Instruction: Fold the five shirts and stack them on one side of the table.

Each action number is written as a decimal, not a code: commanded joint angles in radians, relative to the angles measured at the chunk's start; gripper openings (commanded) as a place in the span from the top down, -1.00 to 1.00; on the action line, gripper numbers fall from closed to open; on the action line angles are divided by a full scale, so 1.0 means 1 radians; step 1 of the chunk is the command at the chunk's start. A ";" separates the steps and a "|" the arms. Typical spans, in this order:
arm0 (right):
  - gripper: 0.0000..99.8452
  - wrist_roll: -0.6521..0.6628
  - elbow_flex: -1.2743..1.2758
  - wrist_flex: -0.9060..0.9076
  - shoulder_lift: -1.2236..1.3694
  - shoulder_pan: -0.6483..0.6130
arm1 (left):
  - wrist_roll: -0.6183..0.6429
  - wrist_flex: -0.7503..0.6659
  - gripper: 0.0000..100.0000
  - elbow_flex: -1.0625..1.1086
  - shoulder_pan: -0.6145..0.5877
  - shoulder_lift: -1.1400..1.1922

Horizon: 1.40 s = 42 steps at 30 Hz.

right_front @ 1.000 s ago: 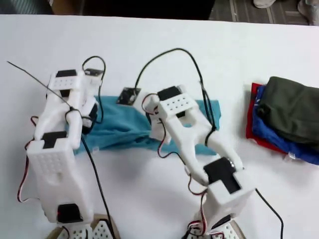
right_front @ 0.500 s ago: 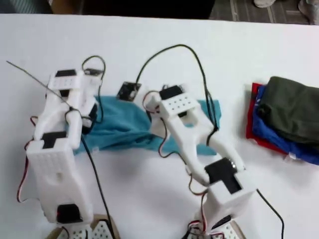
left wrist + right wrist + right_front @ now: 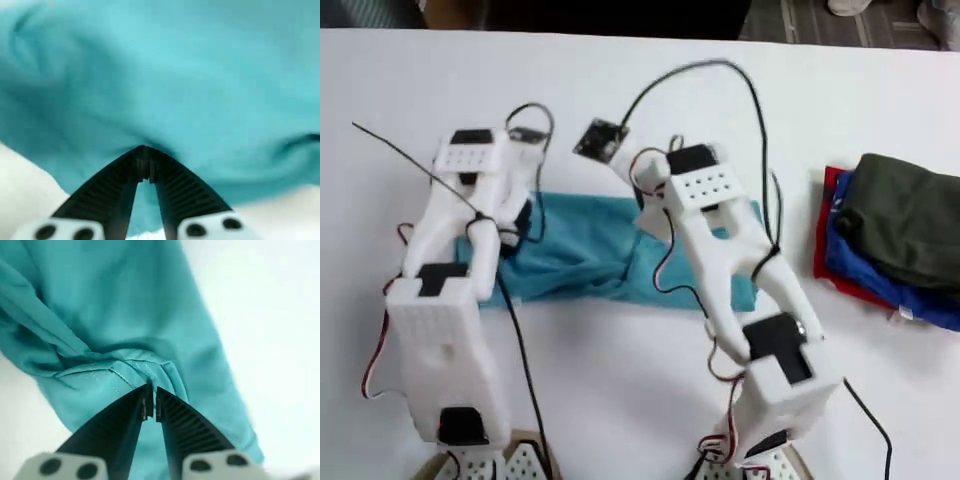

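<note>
Fingers of left gripper (image 3: 144, 169) and right gripper (image 3: 151, 406) clamp the teal shirt (image 3: 580, 250); uneven pulling could free either pinch.

Teal shirt (image 3: 582, 248): soft matt cloth, creased, hem stitched.
Stacked shirts (image 3: 895, 230): matt cloth, softly rumpled.
Table (image 3: 620, 380): smooth white top, faint sheen.
Left arm (image 3: 440, 340), right arm (image 3: 775, 385): white matt plastic shells, perforated panels.
Left gripper (image 3: 143, 167), right gripper (image 3: 151, 405): black matt plastic, ribbed inner faces.
Cable (image 3: 720, 63): smooth black sheath.
</note>
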 commanded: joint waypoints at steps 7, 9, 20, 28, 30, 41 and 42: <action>0.66 -0.005 0.015 0.128 -0.214 0.016 | 0.006 0.190 0.73 -0.176 -0.072 -0.140; 0.59 -0.005 0.060 0.113 -0.223 0.027 | 0.006 0.183 0.73 -0.166 -0.124 -0.126; 0.58 -0.051 0.367 -0.016 -0.437 0.114 | -0.064 0.015 0.58 -0.139 -0.316 0.003; 0.58 -0.049 0.411 -0.042 -0.556 0.113 | -0.008 -0.043 0.58 -0.142 -0.311 0.170; 0.58 -0.049 0.411 -0.041 -0.562 0.113 | -0.008 -0.057 0.58 -0.145 -0.310 0.199; 0.58 -0.051 0.410 -0.039 -0.562 0.113 | -0.005 0.064 0.58 -0.282 -0.169 0.344; 0.58 -0.052 0.410 -0.039 -0.564 0.113 | -0.003 0.077 0.58 -0.297 -0.155 0.359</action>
